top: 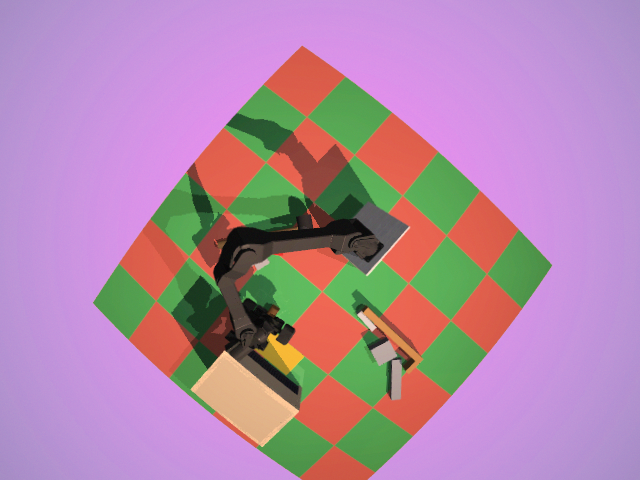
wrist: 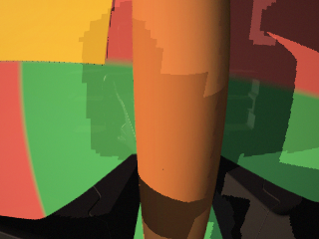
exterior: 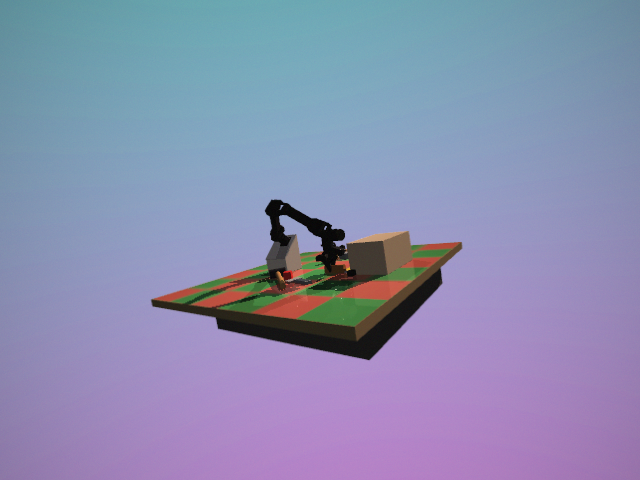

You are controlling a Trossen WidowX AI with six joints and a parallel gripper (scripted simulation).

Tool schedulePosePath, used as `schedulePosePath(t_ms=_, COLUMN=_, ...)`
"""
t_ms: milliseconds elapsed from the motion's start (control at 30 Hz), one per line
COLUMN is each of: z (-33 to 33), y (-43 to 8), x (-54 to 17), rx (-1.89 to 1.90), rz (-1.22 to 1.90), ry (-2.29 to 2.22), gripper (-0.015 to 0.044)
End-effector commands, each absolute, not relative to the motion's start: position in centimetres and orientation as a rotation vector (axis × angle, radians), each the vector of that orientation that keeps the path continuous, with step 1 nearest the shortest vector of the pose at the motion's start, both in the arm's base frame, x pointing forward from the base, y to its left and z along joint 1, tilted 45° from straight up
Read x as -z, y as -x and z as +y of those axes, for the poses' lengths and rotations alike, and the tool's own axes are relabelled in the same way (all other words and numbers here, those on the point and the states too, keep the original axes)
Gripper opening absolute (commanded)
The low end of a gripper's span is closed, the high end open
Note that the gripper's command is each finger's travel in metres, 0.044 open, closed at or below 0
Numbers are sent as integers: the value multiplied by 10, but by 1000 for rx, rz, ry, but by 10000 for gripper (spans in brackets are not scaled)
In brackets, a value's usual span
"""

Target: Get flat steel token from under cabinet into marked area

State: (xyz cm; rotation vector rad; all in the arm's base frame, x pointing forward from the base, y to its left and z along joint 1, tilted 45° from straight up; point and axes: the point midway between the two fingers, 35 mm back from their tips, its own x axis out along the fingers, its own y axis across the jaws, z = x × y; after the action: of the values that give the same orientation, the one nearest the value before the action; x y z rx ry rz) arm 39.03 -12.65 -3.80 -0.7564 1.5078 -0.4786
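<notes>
The tan cabinet [top: 245, 397] [exterior: 367, 258] stands near the table's edge, with dark vent slots [top: 276, 373] along its front. The yellow marked area [top: 289, 357] [wrist: 50, 30] lies in front of it, partly covered by the arm in the top view. My gripper [wrist: 173, 162] is shut on a thick orange handle [wrist: 181, 50] [exterior: 337, 269], low over the table beside the marked area. The handle runs up through the wrist view; its far end is out of that view. A dark piece [exterior: 351, 272] shows by the cabinet's front corner. I cannot make out the steel token in any view.
An orange channel-like piece [top: 393, 336] lies right of the marked area, with a grey block [top: 382, 351], a long grey block [top: 395, 379] and a white piece [top: 367, 320] beside it. A grey sloped stand [top: 385, 222] [exterior: 283, 258] is at the arm's base. A red block [exterior: 287, 274] lies near it.
</notes>
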Motion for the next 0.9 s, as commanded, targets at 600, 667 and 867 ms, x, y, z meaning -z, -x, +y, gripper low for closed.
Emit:
schedulePosePath(t_ms=600, z=-124, y=-415, x=38, rx=485, rz=1491, ry=747, gripper=0)
schedulePosePath(t_ms=667, z=-124, y=-417, x=38, rx=485, rz=1491, ry=747, gripper=0)
schedulePosePath(t_ms=867, z=-124, y=-422, x=38, rx=485, rz=1491, ry=747, gripper=0)
